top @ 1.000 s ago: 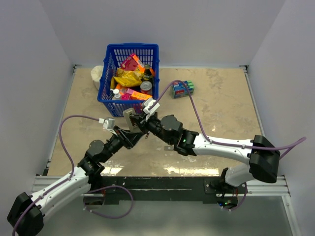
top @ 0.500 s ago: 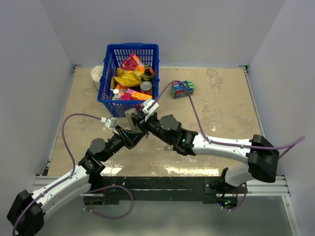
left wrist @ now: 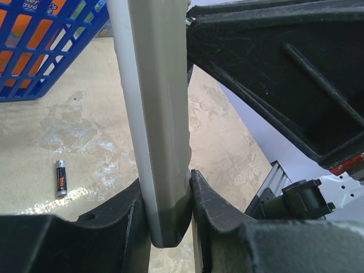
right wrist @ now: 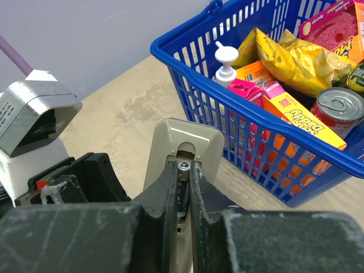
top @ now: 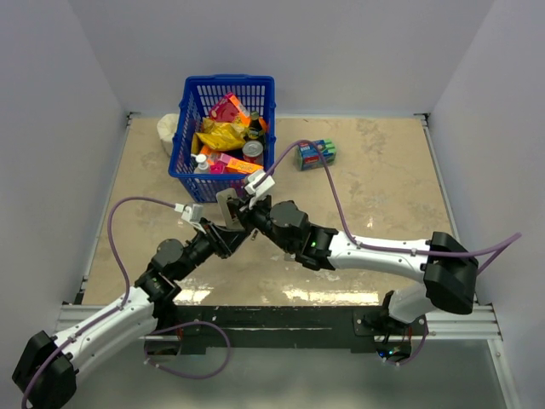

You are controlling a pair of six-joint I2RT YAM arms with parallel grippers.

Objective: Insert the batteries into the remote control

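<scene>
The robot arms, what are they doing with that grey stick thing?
The left gripper is clamped on the remote control, holding it up off the table. The right gripper pinches a battery, with its tip at the open battery slot in the remote's back. A second battery lies on the table, not picked up yet.

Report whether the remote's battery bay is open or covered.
Open. In the right wrist view the remote shows its recess uncovered, with the right gripper holding a battery at it.
</scene>
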